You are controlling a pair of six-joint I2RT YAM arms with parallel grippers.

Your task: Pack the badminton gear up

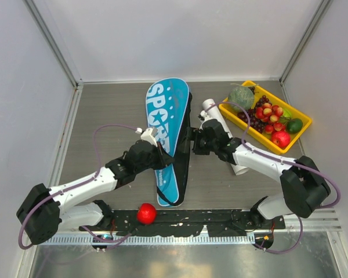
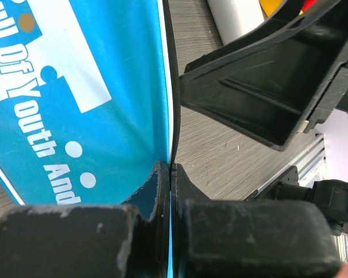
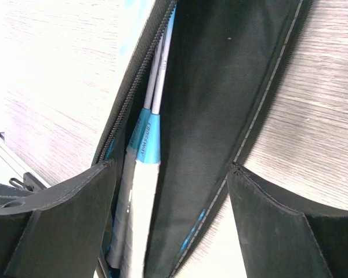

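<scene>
Left gripper (image 2: 171, 176) pinched closed; right gripper (image 3: 173, 174) spread wide; both arms extended, angled inward.

A robot lab cell: white panel walls (image 1: 180, 35) enclose a grey table (image 1: 104, 110) with aluminium rail (image 1: 319, 223).

The racket cover (image 1: 168, 139) lies at the centre of the top view, with the rackets (image 3: 144, 174) inside it. The cardboard tube (image 1: 213, 111) lies just right of it. The tray of fruit (image 1: 285, 104) sits upper right, and the ball (image 1: 145, 213) lower centre, near the cover's bottom end.
</scene>
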